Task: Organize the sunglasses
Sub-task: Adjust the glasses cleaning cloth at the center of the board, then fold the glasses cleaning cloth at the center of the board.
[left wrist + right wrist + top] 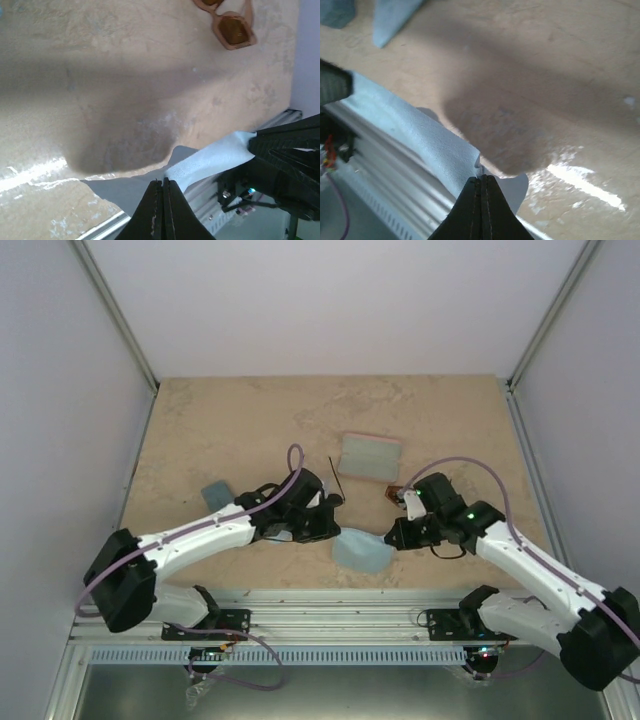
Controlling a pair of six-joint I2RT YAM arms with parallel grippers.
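Cloth [362,554], light blue: pinched at two neighbouring corners and stretched between both arms, at the near edge of the bench [220,420]. The left end effector [162,182] has its fingers fully together on the cloth's left corner. The right end effector [481,178] has its fingers fully together on the right corner. The amber-brown sunglasses [234,30] lie on the bench just beyond the cloth's right corner, not held. The black wire sunglasses [336,480] lie beyond the cloth's left corner, partly hidden by the left arm. The pink-rimmed case [370,455] is farther beyond the cloth, behind both pairs. The blue case [215,493] is well left of the cloth.
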